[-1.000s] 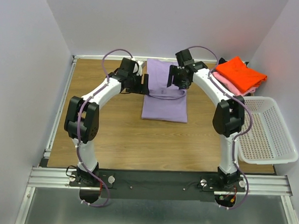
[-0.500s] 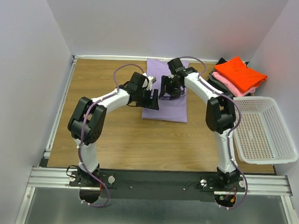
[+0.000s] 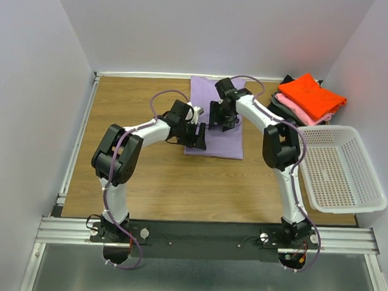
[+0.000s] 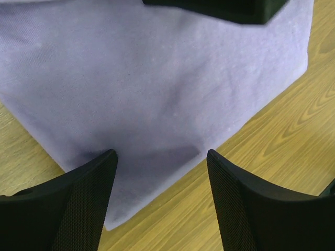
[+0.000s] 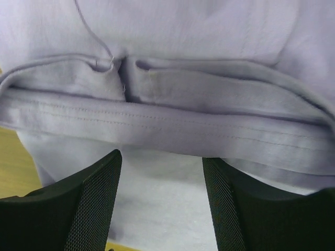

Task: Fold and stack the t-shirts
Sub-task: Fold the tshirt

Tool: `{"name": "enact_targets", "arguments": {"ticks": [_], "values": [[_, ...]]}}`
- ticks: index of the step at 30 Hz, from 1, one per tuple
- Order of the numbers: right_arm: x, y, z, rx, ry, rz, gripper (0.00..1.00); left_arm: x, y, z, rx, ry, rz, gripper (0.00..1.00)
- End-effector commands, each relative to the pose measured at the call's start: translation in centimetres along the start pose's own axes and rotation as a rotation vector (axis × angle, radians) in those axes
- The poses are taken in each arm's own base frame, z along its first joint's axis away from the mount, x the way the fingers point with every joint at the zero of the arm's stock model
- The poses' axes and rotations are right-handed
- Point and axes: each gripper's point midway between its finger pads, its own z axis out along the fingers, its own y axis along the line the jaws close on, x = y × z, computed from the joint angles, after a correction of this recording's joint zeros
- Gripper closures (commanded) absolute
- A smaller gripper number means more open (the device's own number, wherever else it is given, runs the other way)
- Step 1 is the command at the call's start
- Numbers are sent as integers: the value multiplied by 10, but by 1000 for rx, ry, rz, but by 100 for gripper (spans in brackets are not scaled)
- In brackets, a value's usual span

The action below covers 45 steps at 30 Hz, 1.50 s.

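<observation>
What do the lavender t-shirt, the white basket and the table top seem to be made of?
Lavender t-shirt: soft matte knit cloth, probably cotton; stitched hems, limp folds.
White basket: likely plastic, smooth, with moulded grid holes.
Table top: wood or wood-look laminate; grain lines, slight sheen.

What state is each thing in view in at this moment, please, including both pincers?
lavender t-shirt: folded, flat on the table.
orange-red t-shirt: folded, topmost of four.
pink t-shirt: folded, under the orange-red one.
dark grey t-shirt: under the pink one, above a black one, mostly hidden.
basket: upright, empty.
left pincer: open, above the lavender shirt's near corner.
right pincer: open, above a folded hem.
</observation>
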Motion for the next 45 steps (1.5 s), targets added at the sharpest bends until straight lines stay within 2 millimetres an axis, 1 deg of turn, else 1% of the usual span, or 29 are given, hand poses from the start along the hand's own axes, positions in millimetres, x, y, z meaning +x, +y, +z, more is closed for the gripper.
{"name": "enact_targets", "arguments": {"ticks": [1, 2, 4, 5, 7, 8, 9, 11, 14, 15, 17, 18, 22, 23, 25, 26, 28, 29, 32, 33, 36, 39, 45], "values": [[-28, -22, 3, 105, -76, 8, 30, 19, 6, 7, 2, 50, 19, 22], [-36, -30, 3, 120, -93, 28, 30, 21, 8, 7, -2, 53, 20, 22], [-48, -35, 4, 122, -115, 48, 30, 25, 10, 7, -5, 62, 23, 22], [-61, -41, 5, 119, -138, 72, 30, 28, 10, 7, -5, 67, 23, 23], [-75, -43, 3, 111, -169, 90, 29, 29, 11, 7, -8, 72, 25, 22], [-85, -47, 1, 105, -189, 112, 29, 30, 11, 7, -6, 73, 27, 23], [-97, -43, -2, 85, -217, 120, 29, 31, 11, 8, -7, 75, 30, 23], [-113, -44, -12, 56, -255, 154, 29, 28, 10, 7, -6, 68, 36, 23], [-122, -42, -26, 28, -280, 169, 29, 23, 8, 5, -6, 65, 43, 23], [-123, -41, -33, 23, -288, 162, 28, 19, 7, 4, -7, 58, 48, 23], [-120, -40, -41, 19, -286, 139, 28, 14, 6, 3, -8, 50, 50, 23], [-114, -42, -48, 24, -280, 122, 28, 13, 6, 3, -8, 51, 51, 23], [-95, -32, -59, -47, -228, 68, 28, 7, 5, 0, -17, 38, 59, 23], [-85, -29, -62, -59, -206, 53, 28, 6, 4, -1, -18, 37, 61, 23], [-72, -18, -65, -100, -173, 24, 28, 2, 3, -2, -13, 27, 67, 23], [-60, -9, -65, -120, -146, -4, 28, 0, 2, -2, -13, 24, 69, 23], [-49, 0, -64, -144, -120, -27, 28, -1, 1, -1, -7, 26, 70, 23], [-36, 7, -58, -161, -85, -42, 28, 0, 2, 1, -7, 31, 66, 23], [-18, 17, -47, -169, -37, -58, 28, -1, 1, 1, -4, 31, 66, 22], [-11, 17, -39, -173, -8, -56, 28, -1, 1, 2, -5, 31, 66, 23], [2, 22, -24, -174, 36, -62, 28, -3, 1, 1, -7, 25, 69, 23], [8, 23, -14, -163, 54, -66, 28, -5, 2, 0, -12, 22, 70, 23], [3, 13, 6, -108, 47, -66, 28, -4, 2, 0, -13, 26, 70, 23]]}}
